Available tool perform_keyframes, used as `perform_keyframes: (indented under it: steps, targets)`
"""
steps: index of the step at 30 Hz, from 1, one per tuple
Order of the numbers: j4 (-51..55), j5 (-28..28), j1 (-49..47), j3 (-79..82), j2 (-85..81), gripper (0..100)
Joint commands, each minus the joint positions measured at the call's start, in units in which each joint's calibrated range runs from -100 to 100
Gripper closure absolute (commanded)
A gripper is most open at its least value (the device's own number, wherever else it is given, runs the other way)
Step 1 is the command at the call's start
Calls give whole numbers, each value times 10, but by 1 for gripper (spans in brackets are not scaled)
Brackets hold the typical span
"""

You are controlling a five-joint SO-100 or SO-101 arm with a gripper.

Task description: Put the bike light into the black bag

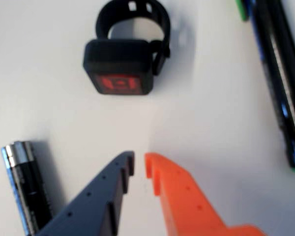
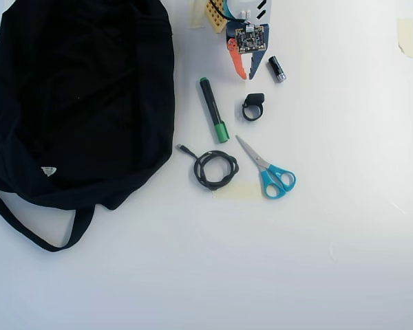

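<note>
Right now the hand [image 1: 139, 164] hangs low over the white counter [image 2: 344, 206] with nothing in it. In the wrist view its two fingers, one dark blue-grey [image 1: 108, 191] and one orange [image 1: 174, 194], come up from the bottom edge with only a thin slit of counter showing between their tips, so it is almost closed. In the overhead view the hand [image 2: 246, 75] sits at the top of the picture with its tips pointing down the frame.

Just ahead of the tips, but apart from them, lies the bike light [image 1: 123, 54]: a small black block with a red face and a round black loop strap behind it. It rests on the counter, untouched; in the overhead view it [image 2: 253, 106] lies a little below the hand.

Near the blue-grey finger in the wrist view lies a short black cylinder with a silver end [image 1: 24, 189]; in the overhead view the same piece [image 2: 277, 69] sits just right of the hand. A black marker with a green cap [image 2: 213, 110] lies left of the bike light in the overhead view, and runs down the right side of the wrist view [image 1: 280, 83].

Farther down the overhead view are a coiled black cable [image 2: 215, 168] and scissors with blue handles [image 2: 268, 168], whose handles lie partly on a pale strip of tape [image 2: 237, 191].

The black bag [image 2: 76, 96] fills the left side of the overhead view, well apart from the bike light, with a small white label [image 2: 49, 170] near its lower edge and a long strap [image 2: 34, 234] looping out below.
</note>
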Motion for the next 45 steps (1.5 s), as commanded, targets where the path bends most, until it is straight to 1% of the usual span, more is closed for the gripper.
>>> perform_keyframes:
  steps: [1,7,10,12,16,18,21,25,28,38,45]
  targets:
    - [22,1,4,12,-10,97]
    - [19,2,4,11,-4,97]
    - [-28,9,-2,-16,37,97]
    - [-61,43,-3,-56,83,97]
    - [-135,136,-3,-161,186,97]
    - [-158,150,-3,-225,233,97]
    - [-175,125,-2,-325,305,97]
    - [-274,76,-2,-437,388,97]
    - [-339,54,-2,-490,444,97]
    - [-565,54,16,-612,645,97]
    - [-662,54,33,-689,763,97]
